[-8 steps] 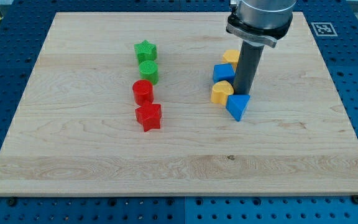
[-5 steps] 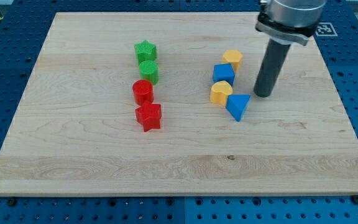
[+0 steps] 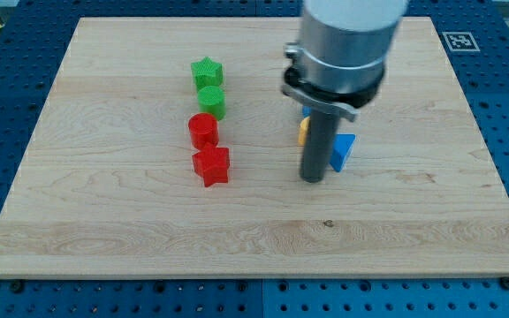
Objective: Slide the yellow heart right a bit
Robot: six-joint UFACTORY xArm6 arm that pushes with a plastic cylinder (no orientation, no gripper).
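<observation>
My tip (image 3: 313, 179) rests on the board just below and left of the blue triangular block (image 3: 344, 150). The rod and arm head cover most of the yellow heart; only a sliver of it (image 3: 302, 132) shows at the rod's left edge, above the tip. The other yellow block of that cluster is hidden behind the arm, and the blue cube all but a sliver.
A green star (image 3: 207, 71), a green cylinder (image 3: 211, 102), a red cylinder (image 3: 203, 131) and a red star-like block (image 3: 211, 165) form a column left of centre. The wooden board (image 3: 104, 221) lies on a blue pegboard table.
The rod has swung from the right side of the yellow and blue cluster, around its bottom, to its lower left. The visible blocks have not shifted.
</observation>
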